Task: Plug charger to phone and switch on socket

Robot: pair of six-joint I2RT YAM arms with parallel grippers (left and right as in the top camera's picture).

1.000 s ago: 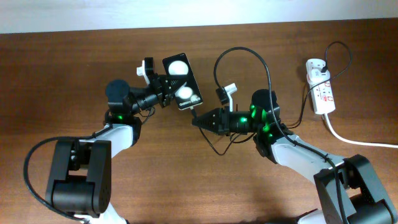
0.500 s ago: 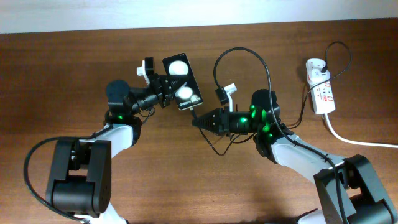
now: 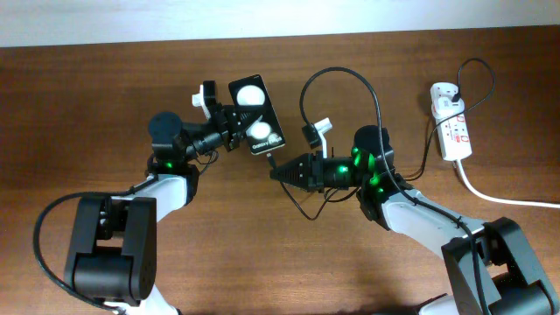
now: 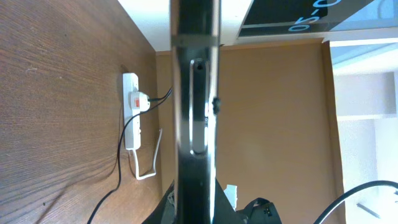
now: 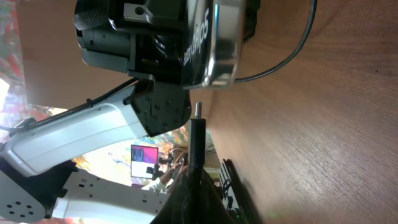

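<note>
Light: came bright and even from above the phone [image 3: 256, 116]
Glare: two white spots burned on the phone's face
Shadows: lay faint on the table [image 3: 87, 105]
Focus: overhead was sharp; phone edge blurred close up, charger [image 5: 196, 134] tip clear

**Room and furniture.** A brown wooden table [image 3: 105, 96] fills nearly the whole overhead view; its grain is laid lengthwise and a soft sheen is carried on its surface. Along the table's far edge a pale strip of wall [image 3: 350, 17] is seen, evenly lit. In the left wrist view a plain tan surface [image 4: 273, 124] is shown beyond the table's edge; whether it is wall or floor cannot be told. Farther from the table, white shelf-like boards [image 4: 367, 93] and a dark sign [image 4: 292, 15] with unreadable cyan characters are seen. In the right wrist view a small bright screen [image 5: 144, 152] is shown past the table, among blurred coloured shapes.
</note>
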